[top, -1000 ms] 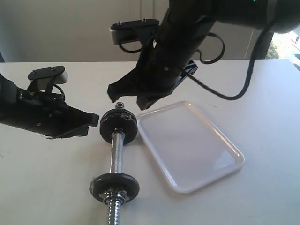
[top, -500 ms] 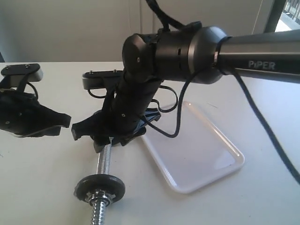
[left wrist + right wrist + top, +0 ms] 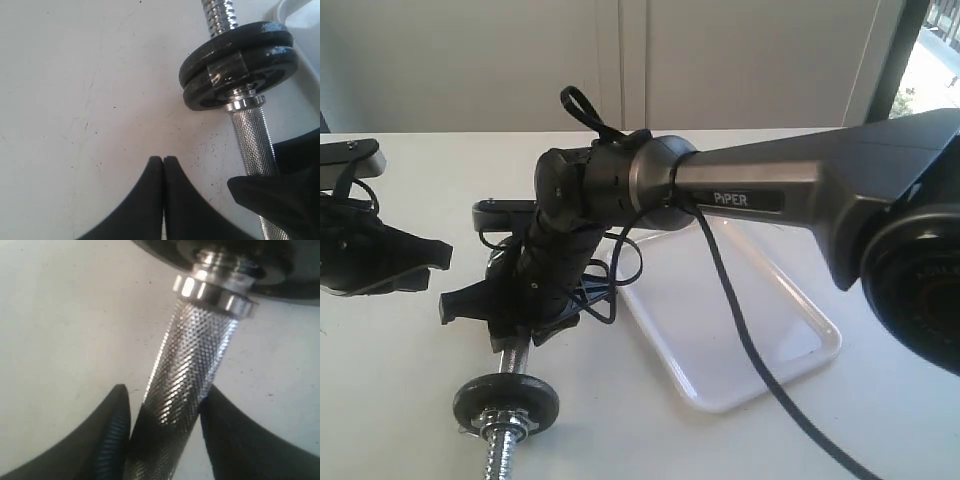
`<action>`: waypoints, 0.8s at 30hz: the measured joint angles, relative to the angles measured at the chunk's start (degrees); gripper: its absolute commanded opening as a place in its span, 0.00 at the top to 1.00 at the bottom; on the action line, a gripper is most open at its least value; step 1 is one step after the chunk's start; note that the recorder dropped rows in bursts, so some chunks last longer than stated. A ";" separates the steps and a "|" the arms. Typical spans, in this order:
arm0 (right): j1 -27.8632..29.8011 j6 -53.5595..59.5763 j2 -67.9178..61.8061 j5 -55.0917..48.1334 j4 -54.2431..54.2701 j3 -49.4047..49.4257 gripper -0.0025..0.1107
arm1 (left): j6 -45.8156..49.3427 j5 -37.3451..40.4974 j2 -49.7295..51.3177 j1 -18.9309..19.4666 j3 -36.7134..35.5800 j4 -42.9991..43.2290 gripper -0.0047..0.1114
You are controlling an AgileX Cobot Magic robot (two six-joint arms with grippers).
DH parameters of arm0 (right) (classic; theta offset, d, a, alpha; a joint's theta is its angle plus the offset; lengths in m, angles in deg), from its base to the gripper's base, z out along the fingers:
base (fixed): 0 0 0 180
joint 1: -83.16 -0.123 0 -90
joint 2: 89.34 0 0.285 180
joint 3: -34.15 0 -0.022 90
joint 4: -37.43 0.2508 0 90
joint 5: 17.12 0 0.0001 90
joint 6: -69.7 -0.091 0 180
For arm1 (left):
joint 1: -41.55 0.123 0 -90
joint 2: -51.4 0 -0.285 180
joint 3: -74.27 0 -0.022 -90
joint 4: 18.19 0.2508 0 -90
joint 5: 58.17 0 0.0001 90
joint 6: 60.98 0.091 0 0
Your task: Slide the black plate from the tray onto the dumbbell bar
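The dumbbell bar (image 3: 513,358) lies on the table left of the tray (image 3: 800,350), which holds nothing. My right gripper (image 3: 490,325) reaches across and is closing on the bar's knurled middle (image 3: 190,355), one finger on each side (image 3: 167,390). Two black discs sit stacked at the bar's far end (image 3: 240,65), with bare thread beyond them; I cannot tell which one is the black plate. In the exterior view the right arm hides that end. A black disc with a silver nut (image 3: 507,400) sits at the near end. My left gripper (image 3: 440,255) is shut and empty (image 3: 163,159), apart from the bar.
The white table top (image 3: 400,400) runs around everything. A corner of the tray (image 3: 300,10) shows just past the far discs. The right arm's cable (image 3: 740,330) hangs over the tray. A pale wall stands behind the table.
My right gripper dropped and swung left onto the bar and is closing on it. The dumbbell shifted left with it. My left gripper drew back to the left.
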 measured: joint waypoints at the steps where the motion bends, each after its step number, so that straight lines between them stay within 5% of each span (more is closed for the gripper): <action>1: 0.00 0.00 0.00 -0.14 0.00 -0.05 0.81 | 0.00 -0.10 0.00 0.00 0.00 0.00 0.96; 6: 0.00 0.94 -0.13 -2.33 -0.71 -1.23 0.94 | 0.00 -0.22 0.00 0.00 0.00 0.00 0.96; 16: -0.11 2.25 -0.97 -7.47 -4.74 -4.73 0.95 | 0.00 -0.29 0.00 0.00 0.00 0.10 0.96; 24: -0.31 -8.34 -0.97 -9.11 -11.26 -5.27 0.98 | 0.00 -0.34 0.00 0.00 0.00 0.10 0.96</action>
